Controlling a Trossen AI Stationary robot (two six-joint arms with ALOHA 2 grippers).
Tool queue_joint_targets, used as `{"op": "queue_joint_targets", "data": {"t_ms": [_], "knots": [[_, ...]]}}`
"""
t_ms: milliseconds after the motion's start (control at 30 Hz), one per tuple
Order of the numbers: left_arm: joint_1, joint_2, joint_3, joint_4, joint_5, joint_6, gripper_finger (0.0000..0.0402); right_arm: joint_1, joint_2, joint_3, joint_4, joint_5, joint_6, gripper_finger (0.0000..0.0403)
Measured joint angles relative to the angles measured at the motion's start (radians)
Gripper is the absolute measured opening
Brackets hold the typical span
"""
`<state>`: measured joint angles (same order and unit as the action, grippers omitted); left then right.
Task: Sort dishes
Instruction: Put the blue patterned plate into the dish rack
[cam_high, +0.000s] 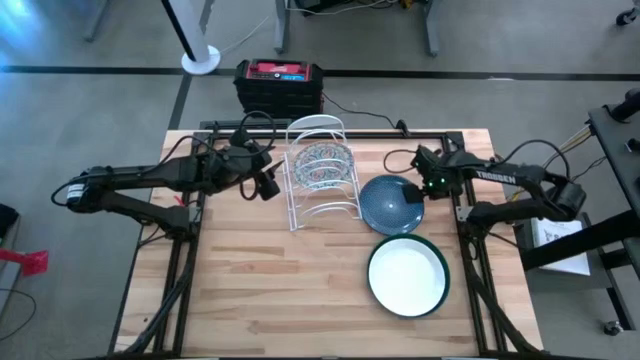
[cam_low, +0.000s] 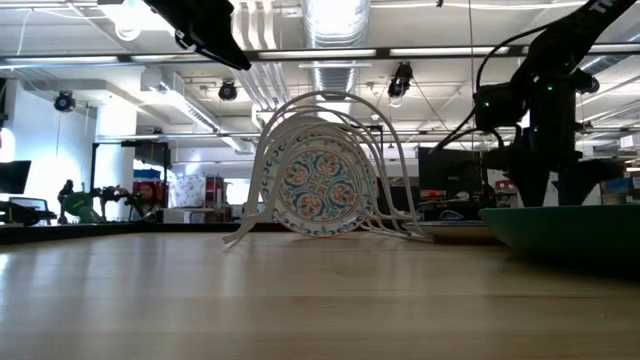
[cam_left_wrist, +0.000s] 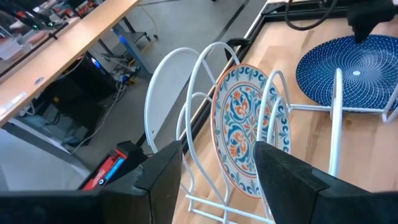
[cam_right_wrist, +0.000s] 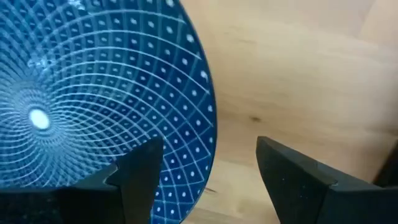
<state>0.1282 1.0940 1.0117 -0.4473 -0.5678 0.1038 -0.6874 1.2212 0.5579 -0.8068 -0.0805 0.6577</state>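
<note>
A white wire rack (cam_high: 320, 178) stands at the table's far middle. The floral dish (cam_left_wrist: 249, 127) stands upright on edge in one of its slots, and a plain white dish (cam_left_wrist: 160, 102) stands in a slot farther back. The blue speckled dish (cam_high: 392, 206) lies flat on the table, right of the rack. The green dish (cam_high: 408, 276), white inside, lies flat nearer the front. My left gripper (cam_high: 268, 187) is open and empty just left of the rack, facing the floral dish. My right gripper (cam_right_wrist: 208, 180) is open over the blue dish's far right rim (cam_right_wrist: 210, 124), one finger over the dish and one over the table.
A black and red box (cam_high: 280, 84) stands beyond the table's far edge. Dark frame rails (cam_high: 190, 250) run down the table's left and right sides. Bare wood (cam_high: 270, 290) lies at the near left.
</note>
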Motion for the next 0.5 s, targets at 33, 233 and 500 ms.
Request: {"op": "queue_joint_targets", "data": {"t_ms": [33, 233, 500], "knots": [[0.001, 0.000, 0.000, 0.000, 0.000, 0.003, 0.0192, 0.002, -0.005, -0.013, 0.014, -0.005, 0.012, 0.0251], [0.010, -0.002, 0.000, -0.002, 0.001, 0.012, 0.0192, 0.004, -0.037, -0.086, 0.119, -0.061, 0.067, 0.0258], [0.011, -0.002, -0.001, -0.005, 0.001, 0.001, 0.0192, 0.009, -0.059, -0.112, 0.148, -0.063, 0.091, 0.0247]]}}
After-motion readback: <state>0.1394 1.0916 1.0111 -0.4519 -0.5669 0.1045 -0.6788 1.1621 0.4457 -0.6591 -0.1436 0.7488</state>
